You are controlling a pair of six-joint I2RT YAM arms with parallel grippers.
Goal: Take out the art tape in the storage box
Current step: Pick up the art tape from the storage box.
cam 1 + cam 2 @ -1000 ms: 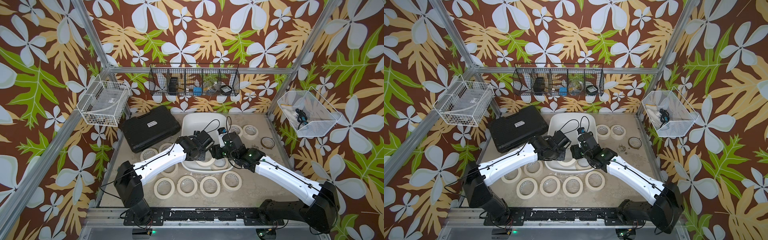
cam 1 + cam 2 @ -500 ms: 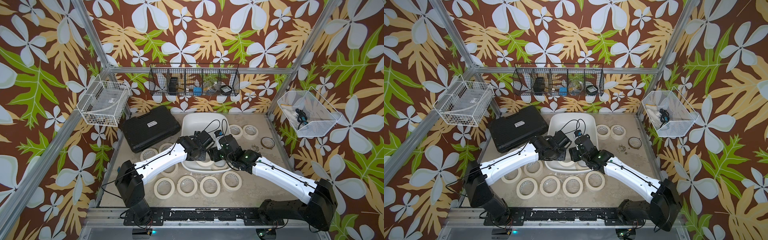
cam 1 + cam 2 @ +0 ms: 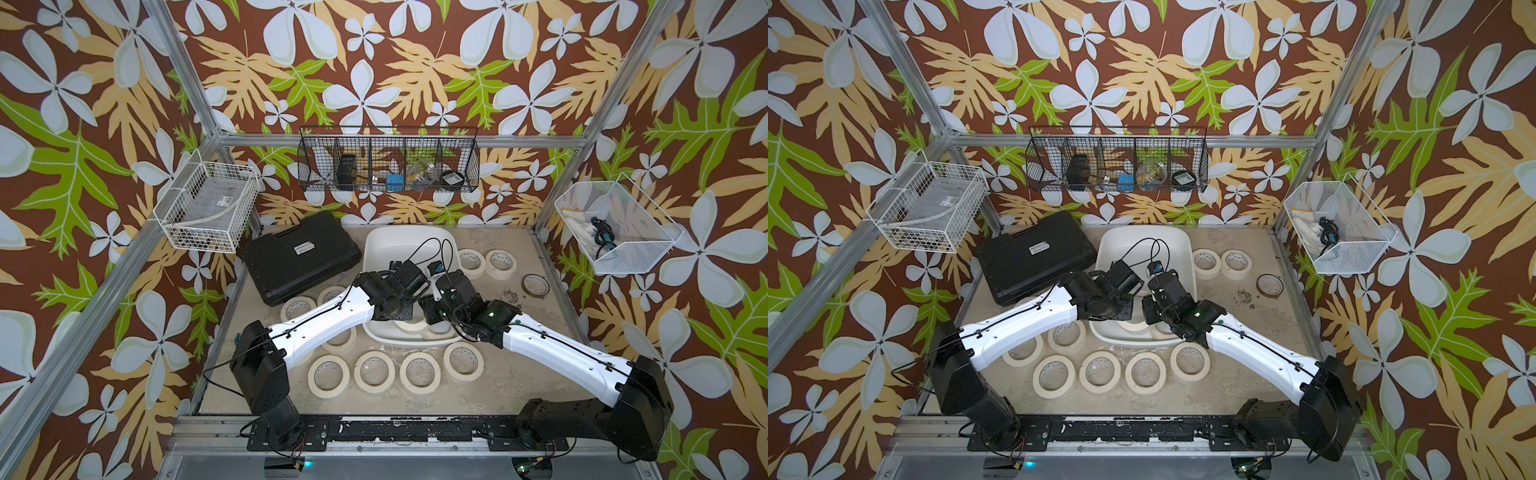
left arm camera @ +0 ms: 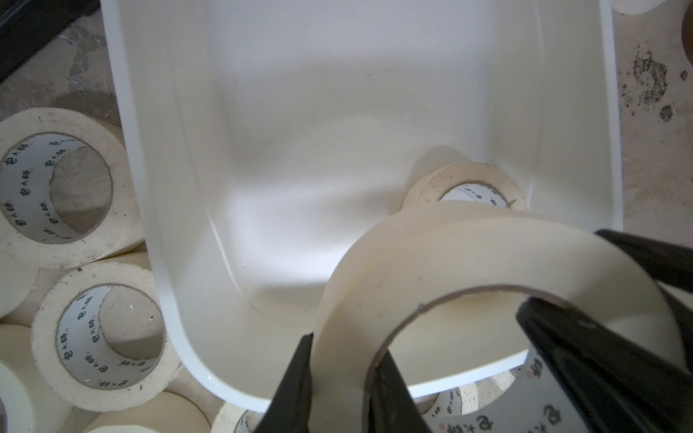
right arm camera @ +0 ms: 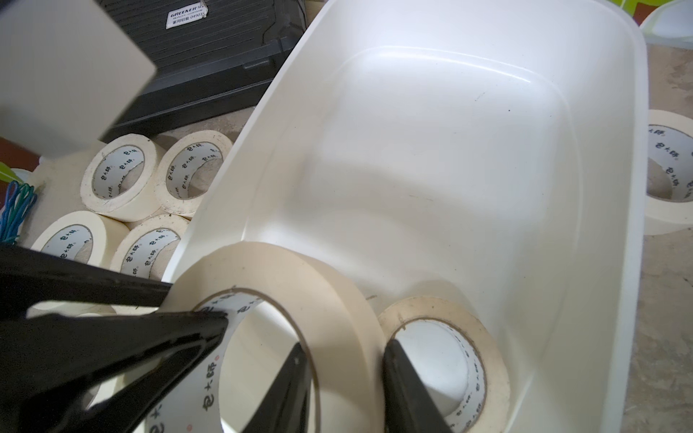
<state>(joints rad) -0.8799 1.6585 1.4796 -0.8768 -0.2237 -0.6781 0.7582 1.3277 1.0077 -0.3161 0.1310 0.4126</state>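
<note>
Tape roll (image 4: 468,255) is pinched by both arms at once. The left gripper (image 4: 343,375) nips its left wall, one finger inside the core and one outside. The right gripper (image 5: 345,360) nips the opposite wall likewise. Between them the tape roll hangs tilted over the near end of the box (image 5: 450,150), inside its rim. A second roll (image 5: 431,309) lies flat in the box's near-right corner, just beside the right gripper. That arm is the likelier one to take it, once one grip lets go.

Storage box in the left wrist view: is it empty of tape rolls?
No, one art tape roll lies flat on the floor of the storage box, close to its wall.
</note>
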